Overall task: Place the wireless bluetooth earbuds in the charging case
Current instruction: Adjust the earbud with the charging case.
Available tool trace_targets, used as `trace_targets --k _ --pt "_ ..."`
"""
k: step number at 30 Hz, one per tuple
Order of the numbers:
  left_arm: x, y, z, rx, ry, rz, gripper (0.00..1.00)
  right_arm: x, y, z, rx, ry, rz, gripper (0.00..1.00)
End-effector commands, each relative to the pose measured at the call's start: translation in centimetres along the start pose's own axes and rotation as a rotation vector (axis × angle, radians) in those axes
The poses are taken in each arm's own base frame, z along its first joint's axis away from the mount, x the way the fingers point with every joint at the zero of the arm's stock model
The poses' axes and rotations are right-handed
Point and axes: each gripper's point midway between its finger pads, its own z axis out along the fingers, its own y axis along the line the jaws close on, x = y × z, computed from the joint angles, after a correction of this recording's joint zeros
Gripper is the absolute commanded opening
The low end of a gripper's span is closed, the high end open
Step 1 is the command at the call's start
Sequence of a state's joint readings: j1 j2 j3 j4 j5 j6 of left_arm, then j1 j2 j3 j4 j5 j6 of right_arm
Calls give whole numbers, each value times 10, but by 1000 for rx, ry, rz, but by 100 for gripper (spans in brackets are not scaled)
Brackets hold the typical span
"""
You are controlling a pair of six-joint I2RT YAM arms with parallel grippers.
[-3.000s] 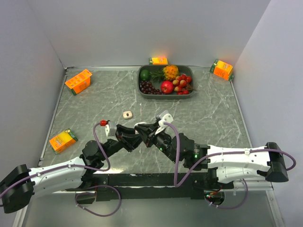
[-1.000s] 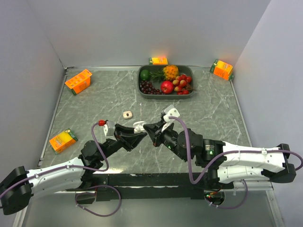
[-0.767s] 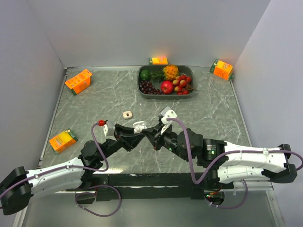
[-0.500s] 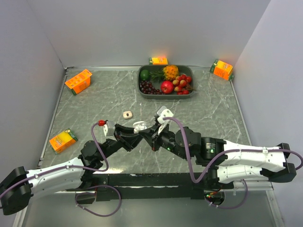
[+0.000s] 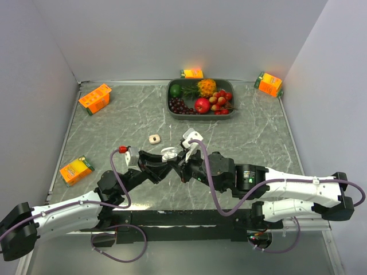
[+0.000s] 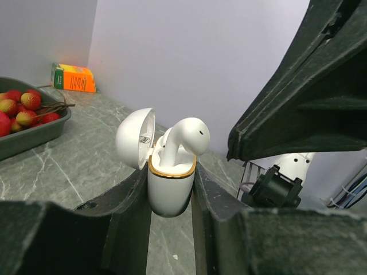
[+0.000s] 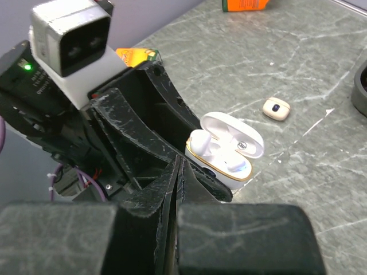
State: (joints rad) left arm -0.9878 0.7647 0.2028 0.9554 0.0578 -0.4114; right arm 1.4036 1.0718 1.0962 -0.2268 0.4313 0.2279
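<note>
Your left gripper [image 6: 170, 172] is clamped on the case [image 6: 169, 195], one finger on each side of its body. It holds the case upright off the table [image 5: 126, 120], on the arm-base side of the tray [image 5: 202, 116] and well apart from it. The lid [image 6: 135, 137] is swung open and stands up on the side toward the tray. One earbud [image 6: 184, 134] sits stem-down in the case, with its rounded head standing above the gold rim. In your right wrist view a second white shape lies in the other well, but you cannot tell from here whether it is another earbud. Your right gripper [image 7: 178, 166] has its fingers pressed flat together with nothing showing between them. Its tip is just beside the case, on the side farther from the tray. The left wrist view shows a gap between it and the earbud, but whether it touches the case body cannot be told. A small beige item [image 5: 153, 138] lies on the table between the case and the tray, nearer the case and to its left. The tray holds mixed fruit, and four orange cartons lie around it: one [image 5: 192, 73] just behind it, one [image 5: 269, 83] to its right, and two [image 5: 95, 97] [image 5: 75, 170] well off to its left.
</note>
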Motion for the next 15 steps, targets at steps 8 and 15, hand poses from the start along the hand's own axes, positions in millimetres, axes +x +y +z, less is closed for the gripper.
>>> trace_targets --k 8,15 --pt "-22 -15 7 63 -53 27 1 -28 -2 2 18 -43 42 0" --pt "-24 -16 8 66 -57 28 1 -25 -6 6 37 -24 43 0"
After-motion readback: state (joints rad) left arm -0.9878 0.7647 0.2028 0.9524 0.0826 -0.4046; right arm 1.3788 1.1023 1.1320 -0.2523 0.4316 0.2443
